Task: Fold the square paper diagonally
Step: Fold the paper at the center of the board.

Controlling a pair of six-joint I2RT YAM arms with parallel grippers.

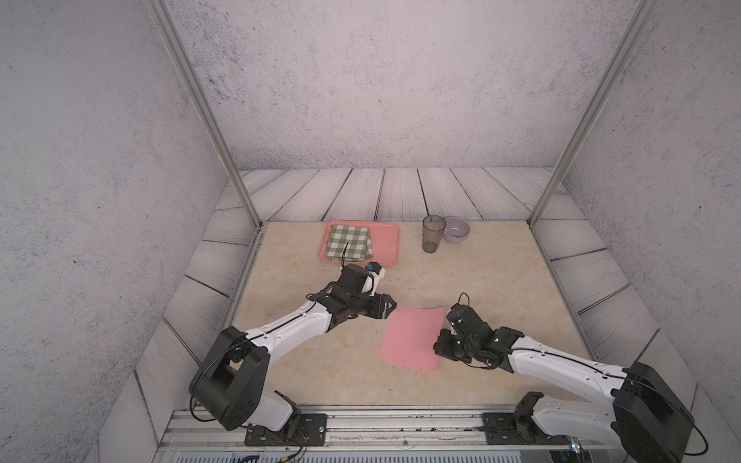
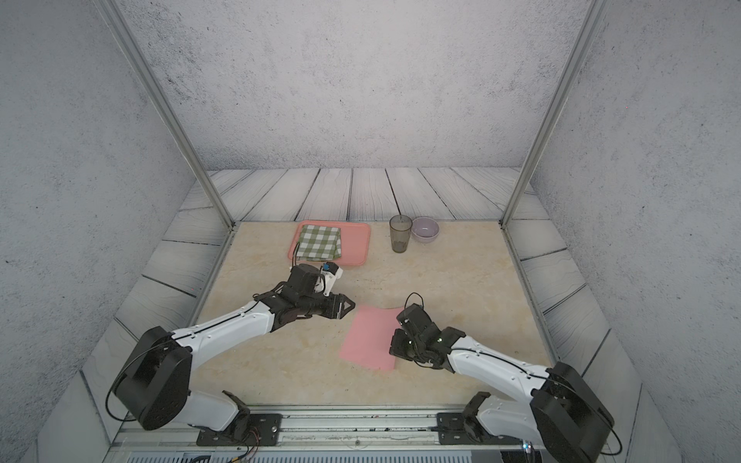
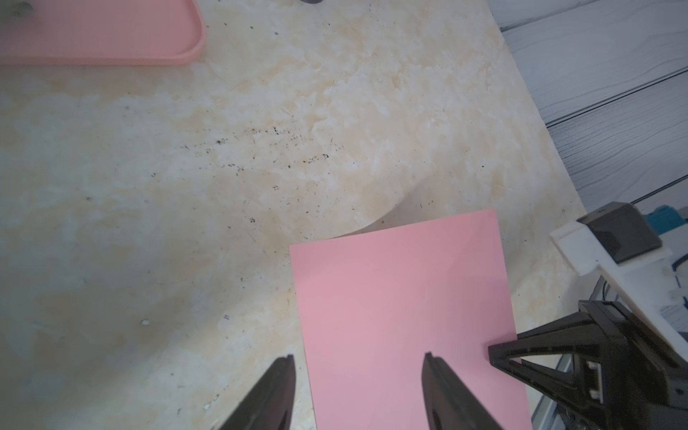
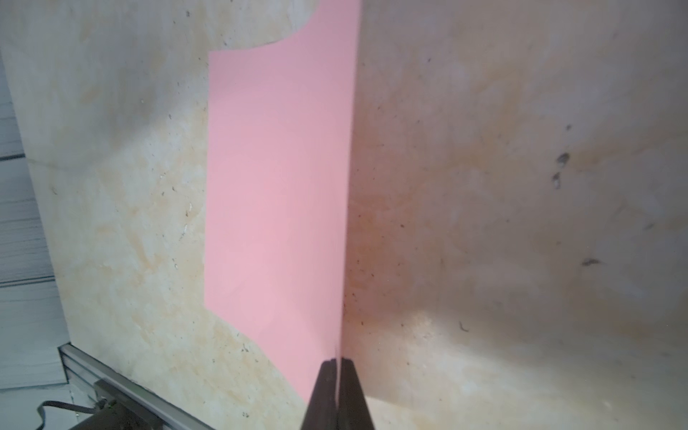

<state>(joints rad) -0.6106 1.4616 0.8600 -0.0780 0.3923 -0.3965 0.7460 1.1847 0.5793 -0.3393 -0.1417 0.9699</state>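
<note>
Square paper (image 1: 411,338): plain pink, matte, unfolded, on desk (image 1: 320,360), well apart from tray (image 1: 387,244), on its robot side; right edge lifted.

Pink paper (image 1: 413,336), salmon tray (image 1: 385,245), green-and-white checked cloth (image 1: 348,240).

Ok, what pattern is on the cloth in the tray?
The cloth has green-and-white checks, clearest in a top view.

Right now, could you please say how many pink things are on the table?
2. The square paper is near the front, an edge pinched by the right claw; the tray sits at the back, holding a checked cloth. None seems hidden.
</note>
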